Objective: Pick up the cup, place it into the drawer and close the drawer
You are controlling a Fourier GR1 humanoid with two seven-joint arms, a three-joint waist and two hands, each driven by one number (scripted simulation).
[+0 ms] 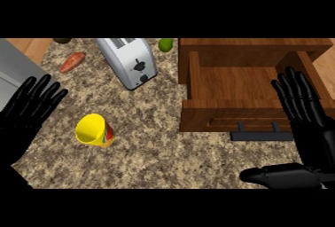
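A yellow cup (pixel 93 131) with a red and green band stands upright on the speckled granite counter (pixel 163 150), left of centre, mouth up. A wooden drawer (pixel 242 84) stands pulled open at the right, its inside bare and a dark handle (pixel 262 134) on its front. My right hand (pixel 307 119) is open with fingers straight, over the drawer's right front corner, thumb low near the counter's front. My left hand (pixel 29 106) rests open at the left edge, fingers up, apart from the cup.
A silver toaster (pixel 130 60) lies at the back centre. An orange carrot-like vegetable (pixel 72 62) sits back left, a green fruit (pixel 166 44) by the drawer's back corner, a dark item (pixel 62 40) at the far back. A grey surface (pixel 16 66) fills the left edge.
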